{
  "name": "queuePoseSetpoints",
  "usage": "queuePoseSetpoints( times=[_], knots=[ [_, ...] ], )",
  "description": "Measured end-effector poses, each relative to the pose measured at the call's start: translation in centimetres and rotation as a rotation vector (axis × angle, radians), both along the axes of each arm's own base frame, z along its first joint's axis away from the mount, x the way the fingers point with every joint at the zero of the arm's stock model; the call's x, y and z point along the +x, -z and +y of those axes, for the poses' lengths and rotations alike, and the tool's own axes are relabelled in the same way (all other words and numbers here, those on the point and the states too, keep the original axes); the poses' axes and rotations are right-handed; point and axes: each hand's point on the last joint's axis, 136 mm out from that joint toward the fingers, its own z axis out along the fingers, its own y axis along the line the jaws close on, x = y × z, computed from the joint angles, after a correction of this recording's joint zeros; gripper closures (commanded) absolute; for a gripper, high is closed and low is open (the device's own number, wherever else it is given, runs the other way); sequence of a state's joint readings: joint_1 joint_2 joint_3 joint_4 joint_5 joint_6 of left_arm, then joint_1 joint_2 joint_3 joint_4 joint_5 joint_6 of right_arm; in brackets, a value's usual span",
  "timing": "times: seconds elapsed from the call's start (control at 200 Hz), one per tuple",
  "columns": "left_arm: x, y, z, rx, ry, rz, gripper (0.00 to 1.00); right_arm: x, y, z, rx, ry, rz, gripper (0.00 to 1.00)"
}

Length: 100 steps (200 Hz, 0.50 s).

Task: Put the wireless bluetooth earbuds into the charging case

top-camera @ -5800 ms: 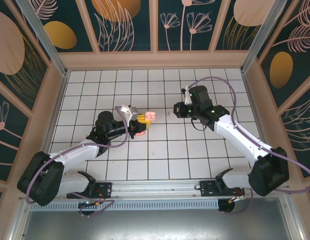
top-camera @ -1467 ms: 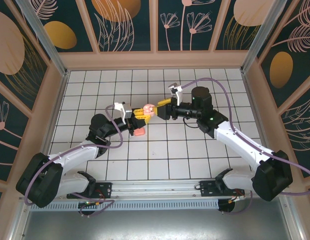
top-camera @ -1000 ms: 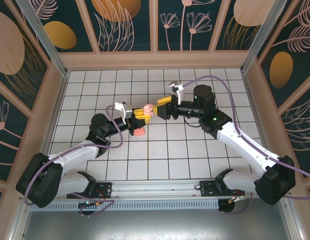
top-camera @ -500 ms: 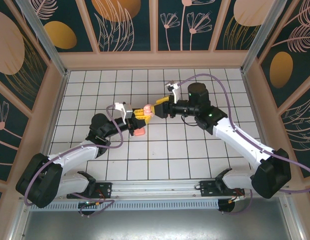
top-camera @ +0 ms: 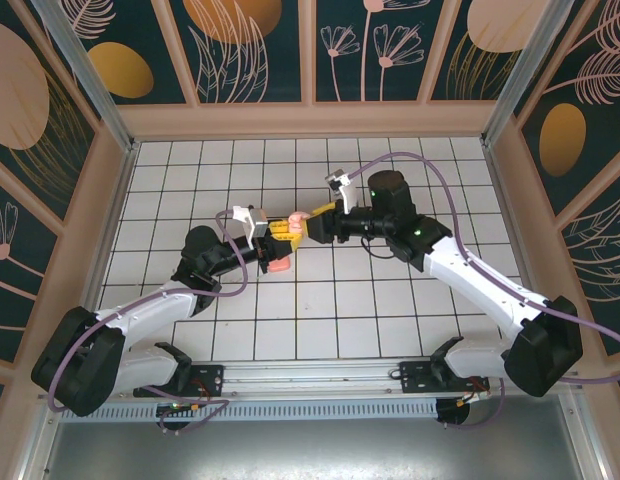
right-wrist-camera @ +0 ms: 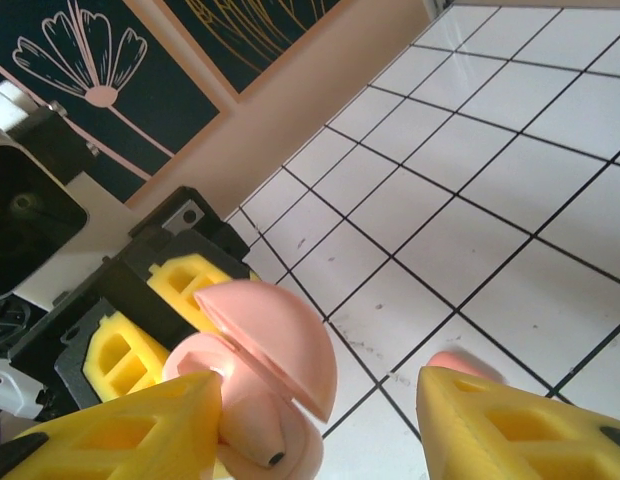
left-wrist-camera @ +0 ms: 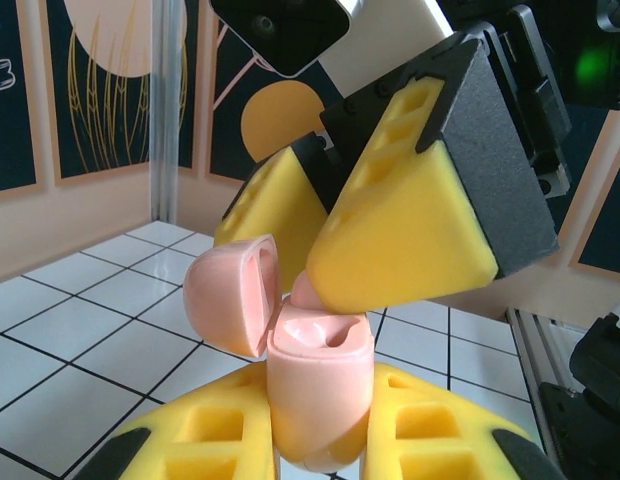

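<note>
**Claws converge on the open charging case**

Left claw (left-wrist-camera: 320,445) is clamped on the charging case (left-wrist-camera: 318,375), holding it upright with the hinged lid (left-wrist-camera: 230,295) thrown back to one side. Just above that claw, the right claw (right-wrist-camera: 320,385) straddles the case mouth, its pads (right-wrist-camera: 120,435) apart and gripping nothing I can see. Several seconds ago it hung a short way off across the surface (right-wrist-camera: 550,130). It has come in to the case since, so the insertion step is under way. Between its pads one earbud (right-wrist-camera: 252,432) stands in the case, dark-tipped stem showing. I judge it delivered or nearly so, perhaps wanting a seating press. Beyond both claws stretches white tiled surface, then the patterned wall (right-wrist-camera: 110,50).
</note>
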<state>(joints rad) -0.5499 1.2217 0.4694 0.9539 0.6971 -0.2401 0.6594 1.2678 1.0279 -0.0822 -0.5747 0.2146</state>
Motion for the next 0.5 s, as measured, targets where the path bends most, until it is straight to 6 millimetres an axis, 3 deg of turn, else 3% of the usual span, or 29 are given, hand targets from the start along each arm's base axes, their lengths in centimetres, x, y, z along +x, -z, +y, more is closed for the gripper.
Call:
queuePoseSetpoints(
  times=[0.3,0.5],
  knots=[
    [0.2,-0.3,0.1,-0.008,-0.016,-0.013,0.93,0.2,-0.5,-0.5,0.010,0.018,0.002,0.37],
    [1.0,0.3,0.6,-0.012,-0.077,-0.006,0.93,2.1,-3.4,-2.1,0.051,0.083,-0.029,0.39]
  ],
)
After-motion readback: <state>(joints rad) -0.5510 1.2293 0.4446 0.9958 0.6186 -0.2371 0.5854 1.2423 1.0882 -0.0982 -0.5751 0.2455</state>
